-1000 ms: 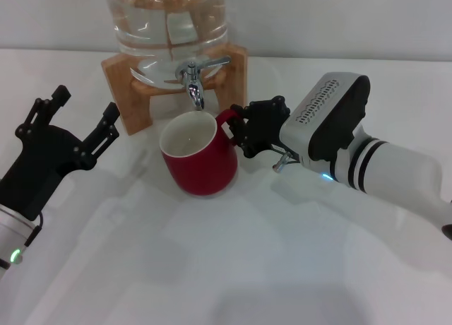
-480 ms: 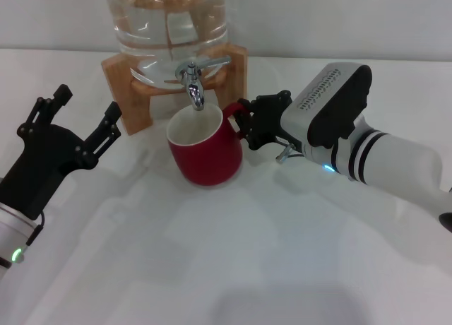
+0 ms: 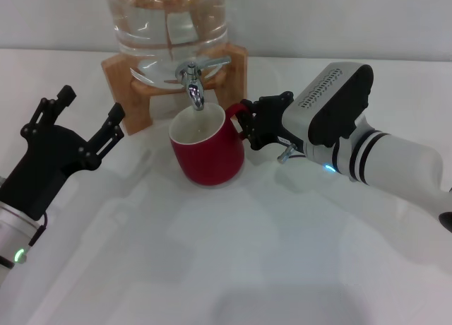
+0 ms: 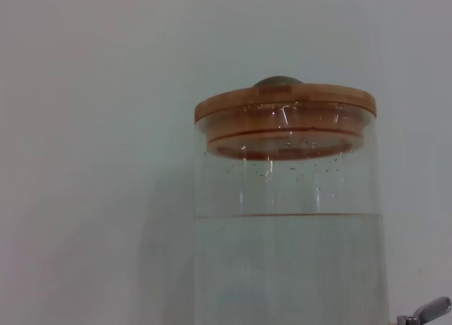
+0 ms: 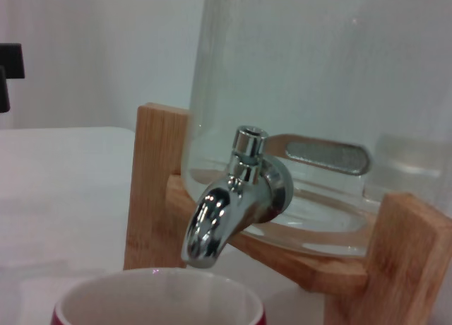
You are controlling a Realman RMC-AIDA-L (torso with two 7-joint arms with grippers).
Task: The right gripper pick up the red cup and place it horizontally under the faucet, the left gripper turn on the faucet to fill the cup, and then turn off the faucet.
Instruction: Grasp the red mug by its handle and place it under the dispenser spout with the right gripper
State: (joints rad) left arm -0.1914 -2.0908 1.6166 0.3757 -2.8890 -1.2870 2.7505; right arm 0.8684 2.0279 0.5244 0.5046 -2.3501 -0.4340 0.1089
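Observation:
The red cup [image 3: 208, 155] stands upright with its cream inside open upward, right under the spout of the chrome faucet [image 3: 193, 85]. The right gripper [image 3: 247, 126] is shut on the cup's handle from the right side. The faucet's lever points right, along the glass jar [image 3: 169, 21]. The left gripper [image 3: 92, 104] is open and empty, hovering left of the wooden stand [image 3: 120, 74]. In the right wrist view the faucet [image 5: 233, 194] hangs just above the cup's rim [image 5: 159, 300]. No water shows running.
The jar with its wooden lid [image 4: 286, 113] fills the left wrist view, water level about mid-height. The white table [image 3: 212, 268] stretches in front of the cup. A grey wall stands behind the stand.
The right gripper has moved the cup slightly to the right until it sits under the spout, then nearly stopped. The left gripper has drifted slightly right.

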